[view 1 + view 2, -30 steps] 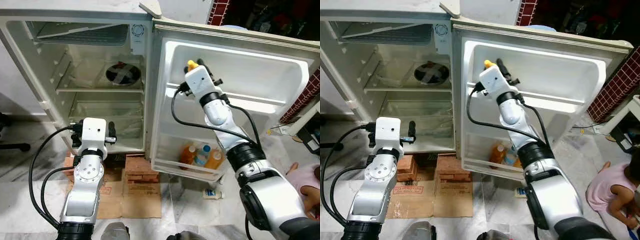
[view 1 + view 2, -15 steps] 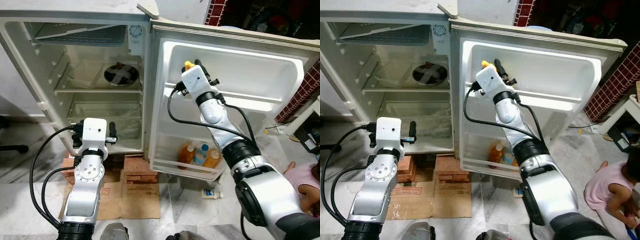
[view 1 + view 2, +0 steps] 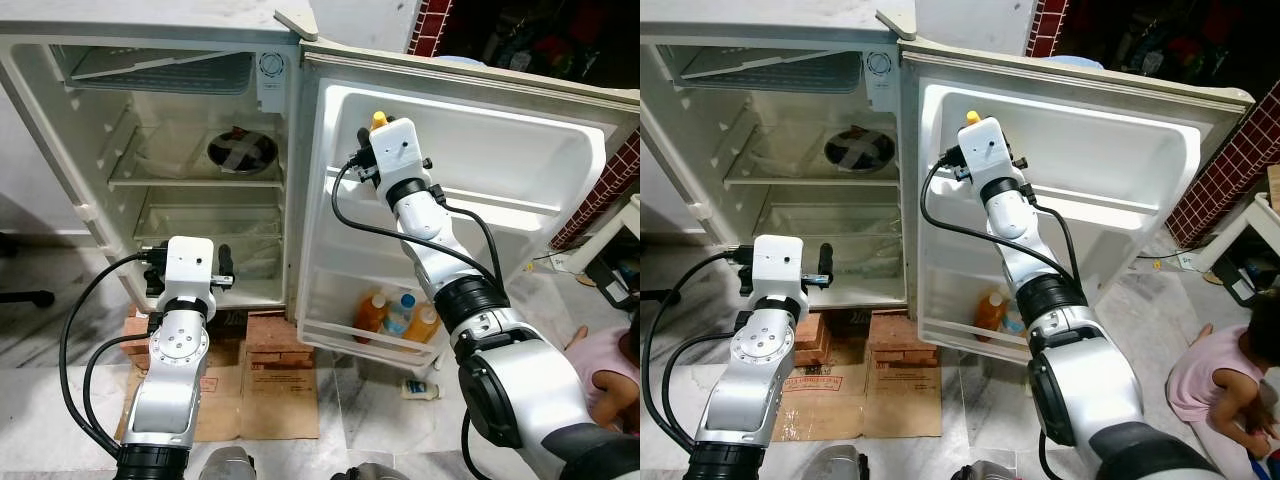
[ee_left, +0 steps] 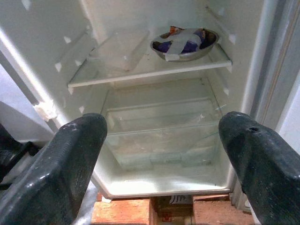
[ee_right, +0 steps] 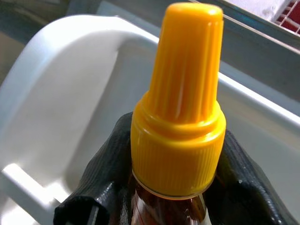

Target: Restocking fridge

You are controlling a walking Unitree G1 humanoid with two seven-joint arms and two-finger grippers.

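The fridge (image 3: 190, 170) stands open, its door (image 3: 480, 180) swung out to the right. My right gripper (image 3: 382, 130) is raised into the door's upper shelf (image 3: 500, 200) and is shut on a brown bottle with a yellow cap (image 5: 180, 112); the cap (image 3: 379, 120) pokes up above the wrist. My left gripper (image 4: 159, 154) is held low before the fridge's lower compartment, open and empty, its fingers (image 4: 61, 164) wide apart. Three drink bottles (image 3: 400, 312) stand in the door's bottom bin.
A steel bowl (image 3: 242, 150) of purple packets sits on the fridge's middle shelf (image 3: 200, 182). Bricks (image 3: 280, 335) and cardboard (image 3: 280, 390) lie under the fridge. A small white bottle (image 3: 420, 388) lies on the floor. A person in pink (image 3: 1220, 380) sits at far right.
My right gripper has carried the bottle leftward along the door's upper shelf. The left arm has stayed put.
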